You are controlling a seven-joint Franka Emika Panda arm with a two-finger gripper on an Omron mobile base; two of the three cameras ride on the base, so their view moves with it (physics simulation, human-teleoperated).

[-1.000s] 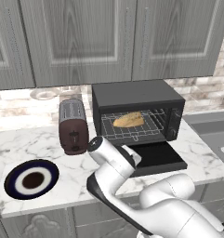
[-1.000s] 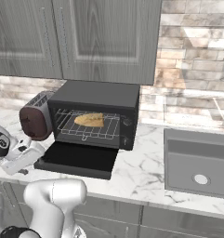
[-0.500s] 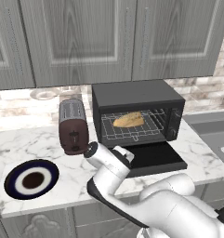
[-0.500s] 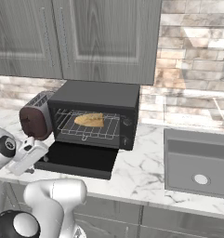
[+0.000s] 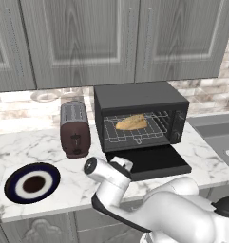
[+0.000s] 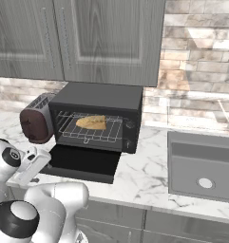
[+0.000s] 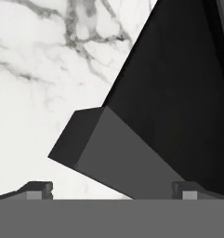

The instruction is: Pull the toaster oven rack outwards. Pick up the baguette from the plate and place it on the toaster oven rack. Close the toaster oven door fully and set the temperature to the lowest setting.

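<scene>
The black toaster oven stands on the counter with its door folded down flat. The baguette lies on the silver wire rack in the oven's opening, also seen in the right base view as baguette on rack. The navy plate at the left holds nothing. My hand hangs low at the door's front left corner. In the hand view my gripper is open, its fingertips straddling the end of the door's bar handle, apart from it.
A maroon slot toaster stands left of the oven. The oven's knobs run down its right side. A sink is sunk into the counter at the right. Grey cabinets hang above. Bare marble counter lies beside the door.
My hand has sunk a little and edged toward the door's front left corner. The jaws stay open. Baguette, rack and door have not moved.
</scene>
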